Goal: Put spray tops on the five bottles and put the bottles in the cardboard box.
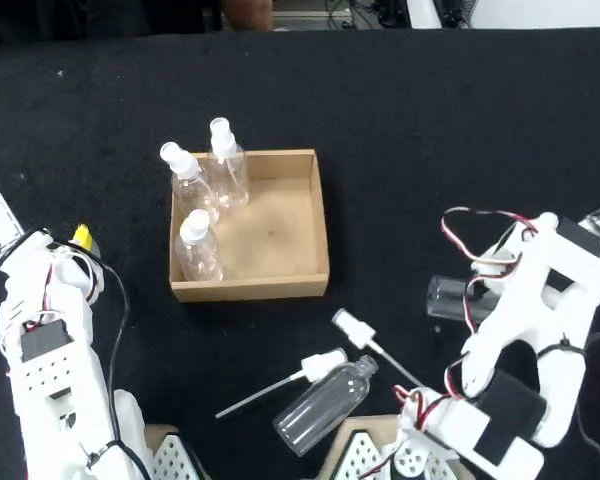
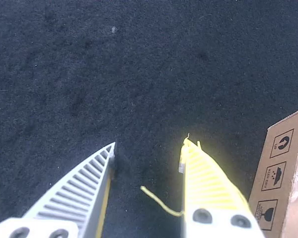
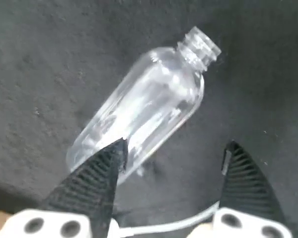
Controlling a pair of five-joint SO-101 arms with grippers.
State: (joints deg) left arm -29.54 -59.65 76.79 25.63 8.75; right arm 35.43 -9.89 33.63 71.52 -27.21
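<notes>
Open clear bottle (image 3: 149, 106) lay flat on black table (image 3: 35, 59), near right hand (image 3: 176, 145); fingers (image 3: 97, 183) apart, holding nothing. Looked light, thin, smooth, round: likely to roll, slip. Best squeezed gently round fat middle.

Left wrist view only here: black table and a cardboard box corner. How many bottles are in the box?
Observer: Three capped bottles stand in the cardboard box, all along one side wall.
Operator: Any loose tops?
Observer: Two loose spray tops lie on the table, between the box and the arms' bases.
Operator: Right gripper?
Observer: The right gripper has its fingers open over an uncapped bottle that lies on its side.
</notes>
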